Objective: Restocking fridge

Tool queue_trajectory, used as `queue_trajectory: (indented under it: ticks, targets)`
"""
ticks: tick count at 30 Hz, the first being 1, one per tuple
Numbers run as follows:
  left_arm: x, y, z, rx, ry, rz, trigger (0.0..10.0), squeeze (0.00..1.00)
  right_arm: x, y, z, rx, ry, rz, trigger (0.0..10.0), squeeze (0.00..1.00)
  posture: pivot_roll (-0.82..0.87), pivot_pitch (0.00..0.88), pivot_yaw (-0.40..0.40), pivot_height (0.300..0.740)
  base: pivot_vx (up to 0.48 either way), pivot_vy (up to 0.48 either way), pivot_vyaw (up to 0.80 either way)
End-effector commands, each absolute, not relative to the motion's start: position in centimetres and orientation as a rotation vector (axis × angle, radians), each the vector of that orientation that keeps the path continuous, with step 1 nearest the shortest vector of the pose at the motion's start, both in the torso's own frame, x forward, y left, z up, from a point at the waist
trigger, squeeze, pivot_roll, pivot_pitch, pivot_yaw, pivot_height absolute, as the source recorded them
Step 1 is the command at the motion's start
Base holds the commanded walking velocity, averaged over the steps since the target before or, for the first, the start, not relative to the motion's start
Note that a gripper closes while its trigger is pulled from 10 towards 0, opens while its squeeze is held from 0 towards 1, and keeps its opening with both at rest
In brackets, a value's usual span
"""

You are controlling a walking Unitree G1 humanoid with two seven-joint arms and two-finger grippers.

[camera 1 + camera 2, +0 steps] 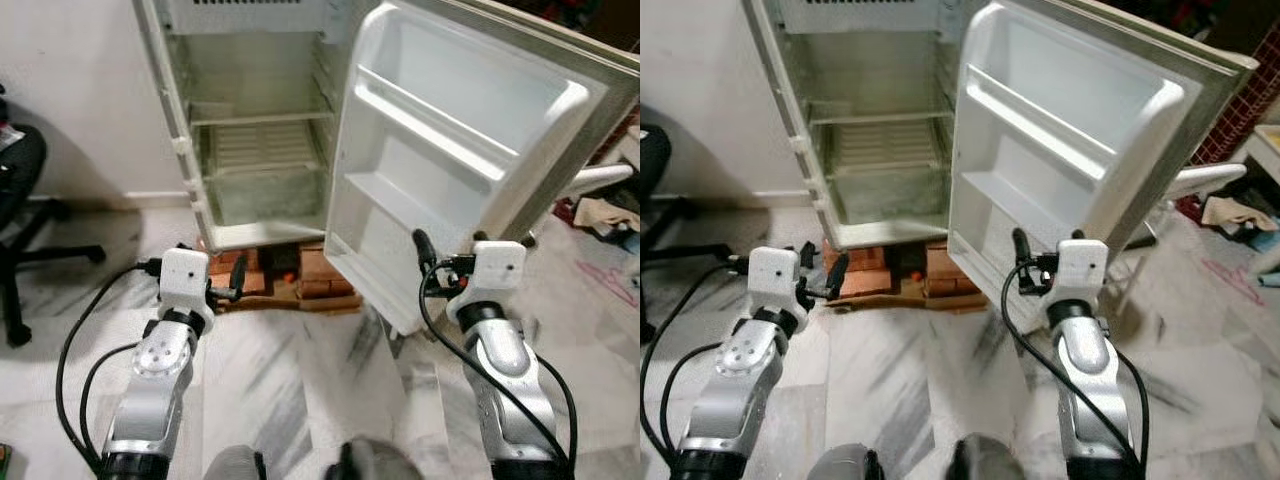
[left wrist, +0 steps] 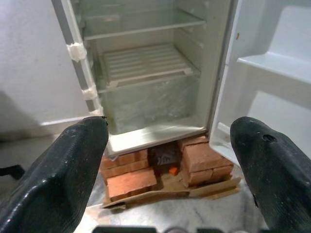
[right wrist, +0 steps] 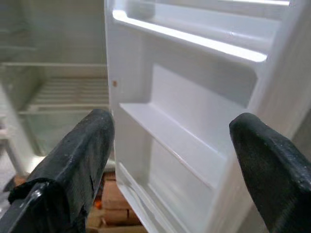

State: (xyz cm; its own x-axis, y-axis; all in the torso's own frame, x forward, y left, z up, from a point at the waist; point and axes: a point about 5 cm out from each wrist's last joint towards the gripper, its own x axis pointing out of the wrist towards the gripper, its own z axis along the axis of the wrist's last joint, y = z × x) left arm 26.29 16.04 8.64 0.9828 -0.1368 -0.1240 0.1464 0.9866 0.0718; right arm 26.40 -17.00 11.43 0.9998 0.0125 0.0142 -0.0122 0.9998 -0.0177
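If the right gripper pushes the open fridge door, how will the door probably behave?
The fridge door would probably swing easily on its hinge, since its shelves look empty. It seems stiff moulded plastic, so it should not flex much. The fridge rests on stacked bricks, so a hard push might rock it. The right gripper is open, close before the door.

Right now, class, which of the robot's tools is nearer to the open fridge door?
Right. The right tool is open just before the fridge door, facing its lower shelves. The left tool is open farther off, before the bricks under the cabinet.
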Motion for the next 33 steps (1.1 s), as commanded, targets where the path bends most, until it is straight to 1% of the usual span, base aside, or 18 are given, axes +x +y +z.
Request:
queue_trajectory:
  ticks: [1,7,12,21,24,28,29,30,31,33]
  targets:
    - [26.0,15.2,8.6,0.072,0.130,-0.183,10.0,0.00,26.2,-17.6,10.7,-0.019,0.017,0.001,10.0,0.00,0.02,0.125,0.003,0.740,0.000,-0.480,0.00]
    - [25.4,15.3,8.7,0.106,0.132,-0.201,10.0,0.00,26.0,-17.3,10.0,0.010,0.053,0.026,10.0,0.00,0.03,0.142,0.005,0.740,0.000,-0.480,0.00]
    - [25.3,15.7,8.5,0.124,0.151,-0.180,10.0,0.00,26.5,-16.9,10.3,-0.007,0.022,0.050,10.0,0.00,0.04,0.147,0.001,0.740,0.000,-0.480,0.00]
    - [25.9,15.2,8.7,0.130,0.153,-0.154,10.0,0.00,28.3,-16.6,11.6,-0.032,-0.052,0.051,10.0,0.00,0.05,0.144,-0.003,0.740,0.000,-0.480,0.71]
    - [25.8,15.2,8.6,0.135,0.159,-0.145,10.0,0.00,28.8,-16.7,11.8,-0.016,-0.062,0.040,10.0,0.00,0.05,0.147,0.000,0.740,0.000,-0.311,0.00]
    - [25.8,15.6,8.6,0.143,0.157,-0.117,10.0,0.00,29.6,-16.8,12.2,-0.001,-0.078,0.031,10.0,0.00,0.06,0.144,-0.002,0.740,0.000,0.000,0.00]
    - [25.9,16.4,8.6,0.140,0.163,-0.061,10.0,0.00,30.8,-16.6,13.0,0.018,-0.102,0.031,10.0,0.00,0.07,0.137,-0.003,0.740,0.000,0.000,0.00]
    - [26.0,16.7,8.6,0.137,0.165,-0.045,10.0,0.00,31.4,-16.5,13.4,0.027,-0.116,0.037,10.0,0.00,0.07,0.137,-0.003,0.740,0.000,0.000,0.00]
    - [26.0,16.7,8.6,0.137,0.165,-0.045,10.0,0.00,31.4,-16.5,13.4,0.027,-0.116,0.037,10.0,0.00,0.07,0.137,-0.003,0.740,0.000,0.000,0.00]
    - [26.2,16.9,8.6,0.125,0.165,-0.029,10.0,0.00,32.3,-16.2,14.1,0.033,-0.138,0.045,10.0,0.00,0.08,0.133,-0.006,0.740,0.000,0.000,0.00]
